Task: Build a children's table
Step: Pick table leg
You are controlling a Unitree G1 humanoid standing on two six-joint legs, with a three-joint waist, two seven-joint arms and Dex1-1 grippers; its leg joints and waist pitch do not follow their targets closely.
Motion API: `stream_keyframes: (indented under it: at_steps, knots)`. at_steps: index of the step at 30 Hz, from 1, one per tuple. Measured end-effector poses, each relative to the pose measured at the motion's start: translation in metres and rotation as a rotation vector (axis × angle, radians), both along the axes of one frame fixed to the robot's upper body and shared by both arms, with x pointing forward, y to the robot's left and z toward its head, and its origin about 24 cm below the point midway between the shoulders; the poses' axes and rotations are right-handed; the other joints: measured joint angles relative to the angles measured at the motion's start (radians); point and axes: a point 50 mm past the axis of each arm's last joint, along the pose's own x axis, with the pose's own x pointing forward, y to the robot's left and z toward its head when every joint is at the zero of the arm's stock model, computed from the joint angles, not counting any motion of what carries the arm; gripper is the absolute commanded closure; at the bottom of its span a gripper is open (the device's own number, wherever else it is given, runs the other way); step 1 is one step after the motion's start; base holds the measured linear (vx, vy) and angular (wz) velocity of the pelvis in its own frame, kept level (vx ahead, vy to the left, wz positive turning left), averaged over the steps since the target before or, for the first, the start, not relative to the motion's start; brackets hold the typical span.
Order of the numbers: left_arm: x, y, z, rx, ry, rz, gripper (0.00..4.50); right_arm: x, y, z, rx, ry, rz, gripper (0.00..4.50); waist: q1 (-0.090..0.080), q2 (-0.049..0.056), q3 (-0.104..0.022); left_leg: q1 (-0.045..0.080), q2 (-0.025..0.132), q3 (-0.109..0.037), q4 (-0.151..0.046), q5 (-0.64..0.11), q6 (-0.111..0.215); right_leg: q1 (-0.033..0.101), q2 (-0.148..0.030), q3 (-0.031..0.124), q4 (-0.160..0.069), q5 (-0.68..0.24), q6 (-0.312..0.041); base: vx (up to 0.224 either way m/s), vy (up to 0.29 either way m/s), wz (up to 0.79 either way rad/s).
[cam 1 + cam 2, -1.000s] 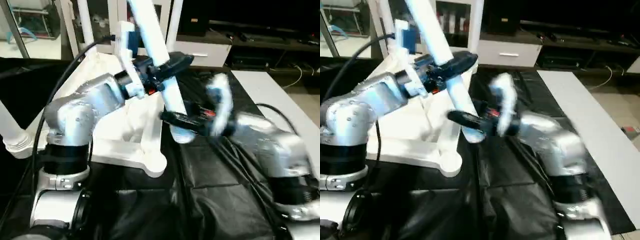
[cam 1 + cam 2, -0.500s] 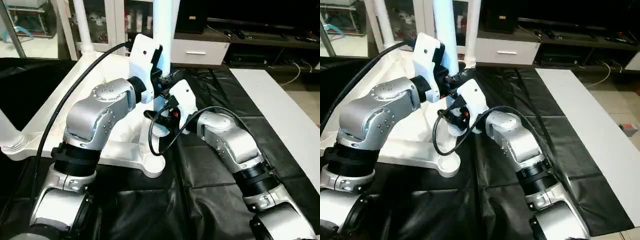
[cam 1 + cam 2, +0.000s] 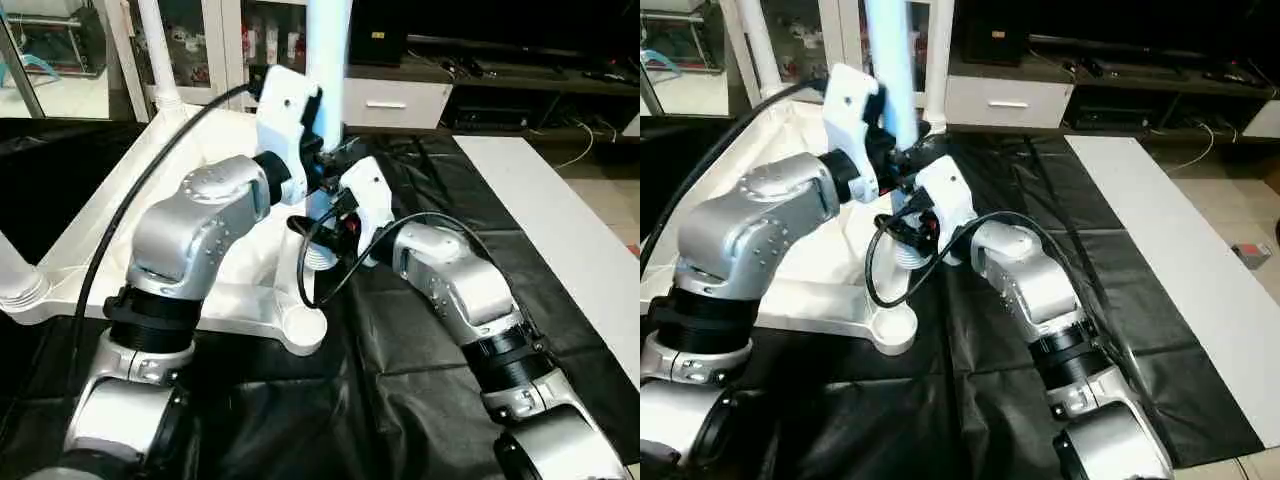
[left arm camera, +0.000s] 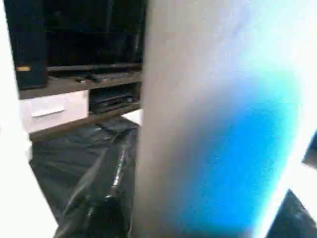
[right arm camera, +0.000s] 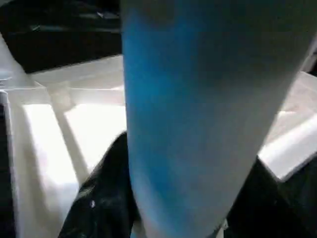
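Leg upright, held by both claws

Leg [image 3: 327,60] is a long, stiff plastic tube, probably light but smooth, so it may slip or swing at its far end. It stands nearly upright, its ribbed lower end [image 3: 906,255] beside the near corner socket [image 3: 303,328] of the upturned top [image 3: 200,180]. Left claw [image 3: 322,165] grips it, and right claw [image 3: 335,215] closes on it just below. Holding low near the ribbed end should steady it best. The top rests on black sheeting [image 3: 420,340].
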Motion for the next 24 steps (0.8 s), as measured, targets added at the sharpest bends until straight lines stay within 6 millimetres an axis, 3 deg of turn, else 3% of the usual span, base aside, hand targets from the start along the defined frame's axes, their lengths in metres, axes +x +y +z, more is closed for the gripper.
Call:
stream_keyframes:
  at_steps: [8, 11, 17, 20, 21, 24]
  knots:
    - [-0.009, 0.01, 0.007, -0.19, 0.077, -0.247, 1.18, -0.023, -0.031, 0.008, 0.086, 0.014, 0.234, 2.63, 0.003, 0.0, 0.0, 0.001, 0.0, 0.0, 0.001, 0.0, 0.0, 0.001, 0.0, 0.0, 0.0, 0.0, 0.0, 0.0, 0.0, 0.0]
    - [-0.015, 0.015, 0.009, -0.143, 0.061, -0.364, 1.18, -0.036, -0.041, 0.009, 0.097, 0.055, 0.349, 2.63, 0.0, 0.0, 0.0, 0.002, 0.0, 0.0, 0.0, 0.0, 0.0, 0.001, 0.0, 0.001, 0.0, 0.0, -0.001, 0.0, 0.0, 0.0]
    - [-0.041, 0.012, 0.007, -0.061, 0.028, -0.64, 1.18, -0.062, -0.06, 0.007, 0.028, 0.151, 0.587, 2.63, 0.009, 0.001, 0.0, 0.003, 0.0, 0.001, 0.0, 0.0, 0.0, 0.002, 0.0, 0.001, 0.0, 0.0, -0.001, 0.0, 0.0, 0.0]
    - [-0.047, 0.014, 0.009, -0.076, 0.031, -0.718, 1.18, -0.068, -0.06, 0.007, 0.032, 0.176, 0.655, 2.63, 0.006, 0.002, 0.0, 0.004, 0.0, 0.001, 0.0, 0.0, 0.0, 0.002, 0.0, 0.001, 0.001, 0.001, -0.002, 0.0, 0.0, 0.0]
    - [-0.048, 0.015, 0.009, -0.081, 0.032, -0.732, 1.43, -0.069, -0.059, 0.007, 0.034, 0.177, 0.666, 2.63, 0.005, 0.002, 0.0, 0.004, 0.0, 0.001, 0.0, 0.0, 0.0, 0.002, 0.0, 0.001, 0.001, 0.001, -0.002, 0.0, 0.0, 0.0]
    - [-0.05, 0.015, 0.01, -0.099, 0.039, -0.762, 1.55, -0.071, -0.06, 0.008, 0.033, 0.18, 0.678, 2.64, 0.006, 0.003, 0.0, 0.005, 0.0, 0.001, 0.0, 0.0, 0.0, 0.003, 0.0, 0.0, 0.001, 0.002, -0.004, 0.0, 0.0, 0.0]
